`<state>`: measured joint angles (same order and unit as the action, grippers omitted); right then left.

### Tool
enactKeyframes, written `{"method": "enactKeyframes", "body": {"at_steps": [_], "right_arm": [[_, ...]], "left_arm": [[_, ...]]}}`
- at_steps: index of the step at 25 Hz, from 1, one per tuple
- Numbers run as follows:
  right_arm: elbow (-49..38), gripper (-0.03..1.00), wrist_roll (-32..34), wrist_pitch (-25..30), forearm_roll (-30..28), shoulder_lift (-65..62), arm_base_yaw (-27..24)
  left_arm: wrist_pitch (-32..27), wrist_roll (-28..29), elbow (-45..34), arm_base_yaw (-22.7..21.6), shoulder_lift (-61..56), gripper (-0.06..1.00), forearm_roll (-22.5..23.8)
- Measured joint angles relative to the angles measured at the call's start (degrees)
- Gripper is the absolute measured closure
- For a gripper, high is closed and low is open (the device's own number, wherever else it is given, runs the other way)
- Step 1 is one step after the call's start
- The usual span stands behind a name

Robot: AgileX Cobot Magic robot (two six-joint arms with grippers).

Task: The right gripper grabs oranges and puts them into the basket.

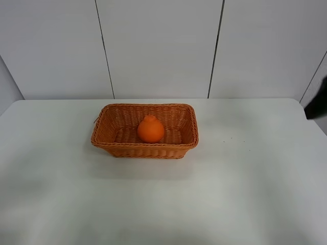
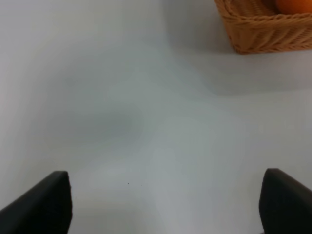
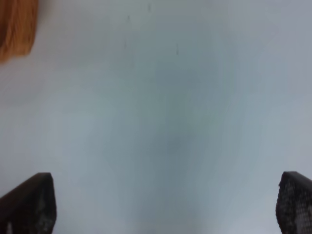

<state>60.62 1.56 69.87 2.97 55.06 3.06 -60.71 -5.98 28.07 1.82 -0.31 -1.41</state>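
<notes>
The orange (image 1: 150,130), round with a knob top, sits inside the wicker basket (image 1: 110,139) at the middle of the white table. The left wrist view shows a basket corner (image 2: 263,34) with a sliver of the orange (image 2: 295,5) in it. The right wrist view shows a blurred edge of the basket (image 3: 17,27). My right gripper (image 3: 165,207) is open and empty above bare table, well to the right of the basket; a dark part of its arm (image 1: 318,102) shows at the right edge. My left gripper (image 2: 165,204) is open and empty over bare table.
The white table (image 1: 230,194) ends at a far edge in front of a white panelled wall (image 1: 158,46). Nothing else stands on it besides the basket.
</notes>
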Motion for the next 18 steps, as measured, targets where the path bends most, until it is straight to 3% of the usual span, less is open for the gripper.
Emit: {"method": "enactKeyframes", "body": {"at_steps": [6,9,13,18], "right_arm": [[-17.17,0.28,-0.67,-0.19,0.00,-22.73,0.00],[-23.72,0.28,-1.18,-3.84,-0.24,-32.72,0.00],[-30.04,0.28,-1.95,-7.60,-2.42,-42.15,0.00],[-31.91,0.28,-1.99,-10.23,-2.97,-47.73,0.00]], "left_arm": [[0.00,0.00,0.00,0.00,0.00,0.06,0.00],[0.00,0.00,0.00,0.00,0.00,0.06,0.00],[0.00,0.00,0.00,0.00,0.00,0.06,0.00],[0.00,0.00,0.00,0.00,0.00,0.06,0.00]]}}
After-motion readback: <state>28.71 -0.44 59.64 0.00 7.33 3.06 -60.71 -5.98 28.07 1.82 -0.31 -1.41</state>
